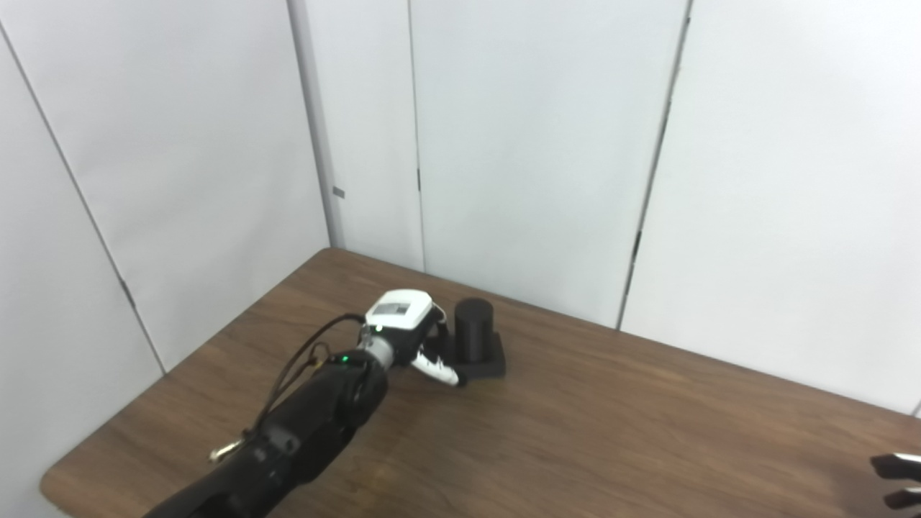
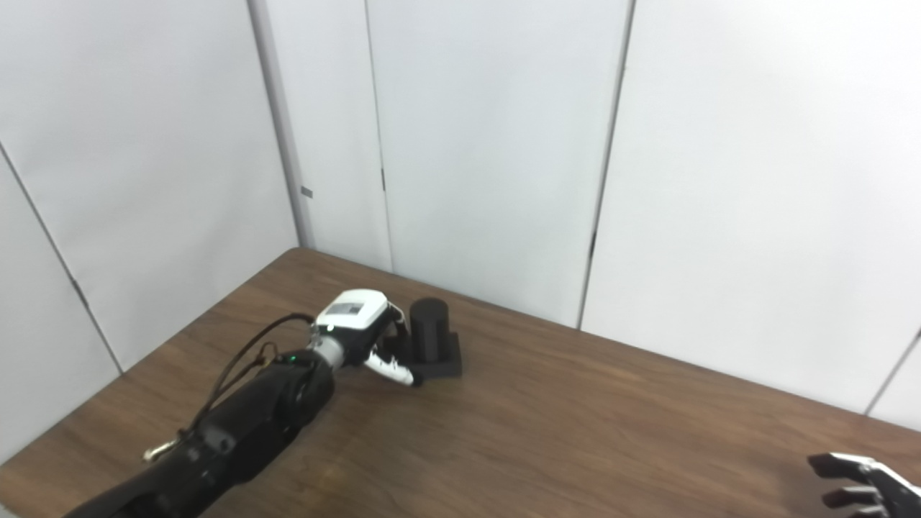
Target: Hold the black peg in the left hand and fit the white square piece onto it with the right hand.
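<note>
The black peg (image 1: 474, 327), a short cylinder on a square black base (image 1: 489, 365), stands on the brown table (image 1: 611, 432) toward the back left. My left hand (image 1: 416, 334) is right up against the peg's left side, with its white thumb lying along the front of the base and its dark fingers (image 2: 394, 338) spread next to the cylinder, not closed round it. Only the dark fingertips (image 2: 856, 482) of my right hand (image 1: 898, 478) show, at the bottom right edge, spread with nothing between them. No white square piece is in view.
White wall panels (image 1: 532, 144) stand close behind the table's back edge. The table's left corner (image 1: 54, 485) is rounded and lies near my left forearm (image 1: 302, 432). A cable loops above that forearm.
</note>
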